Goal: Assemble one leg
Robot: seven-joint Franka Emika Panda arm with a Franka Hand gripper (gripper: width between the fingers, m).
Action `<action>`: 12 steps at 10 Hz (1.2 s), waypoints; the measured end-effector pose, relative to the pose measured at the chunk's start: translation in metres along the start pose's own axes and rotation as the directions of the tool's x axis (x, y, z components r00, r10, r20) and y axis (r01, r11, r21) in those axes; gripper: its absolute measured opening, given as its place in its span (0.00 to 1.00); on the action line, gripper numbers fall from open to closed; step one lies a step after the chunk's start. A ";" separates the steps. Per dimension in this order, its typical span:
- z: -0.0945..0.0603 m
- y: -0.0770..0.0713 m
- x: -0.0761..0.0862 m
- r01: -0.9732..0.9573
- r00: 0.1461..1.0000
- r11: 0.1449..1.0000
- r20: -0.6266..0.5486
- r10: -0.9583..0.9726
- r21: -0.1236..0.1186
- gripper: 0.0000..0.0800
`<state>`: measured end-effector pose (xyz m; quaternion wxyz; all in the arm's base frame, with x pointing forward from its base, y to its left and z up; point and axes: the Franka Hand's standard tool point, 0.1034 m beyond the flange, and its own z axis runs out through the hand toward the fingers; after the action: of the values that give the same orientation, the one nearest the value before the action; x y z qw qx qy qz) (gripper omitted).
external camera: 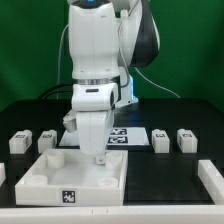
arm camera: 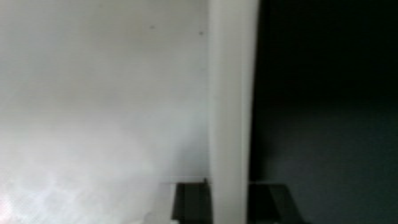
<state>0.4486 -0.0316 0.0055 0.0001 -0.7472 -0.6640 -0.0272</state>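
My claw (external camera: 98, 157) hung straight down over the tray (external camera: 40, 178), its tips at the tray's far rim, right of the middle. In the wrist view the claw (arm camera: 231, 200) showed two dark fingers (arm camera: 191, 200), one on each side of an upright white strip, with a pale surface on one side and darkness on the other. The strip looked like the tray's rim. The gap between the fingers was narrow, but I could not tell whether they pinched the strip or merely flanked it.

The tray sat near and left of centre on the dark table (external camera: 150, 175), with a tag on its near face. None of the legs was in my grasp. One leg (external camera: 18, 142) lay far out to the left and a second leg (external camera: 46, 138) just beside it. A third leg (external camera: 160, 137) lay right of the marker board (external camera: 120, 136), and a fourth leg (external camera: 185, 139) next to that. The marker board lay behind the tray, partly hidden by my arm.
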 end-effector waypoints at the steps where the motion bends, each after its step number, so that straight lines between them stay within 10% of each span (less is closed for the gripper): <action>1: 0.000 0.000 0.000 0.000 1.000 1.000 0.000 0.000 0.000 0.08; 5: 0.002 0.027 0.037 0.096 0.995 0.995 -0.021 -0.096 -0.022 0.08; 9: 0.005 0.032 0.084 0.080 0.997 0.991 -0.025 -0.078 0.111 0.08; 12: 0.004 0.030 0.104 0.079 0.997 0.990 -0.031 -0.076 0.115 0.08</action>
<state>0.4906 0.0684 0.0065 0.0514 -0.7192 -0.6929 0.0013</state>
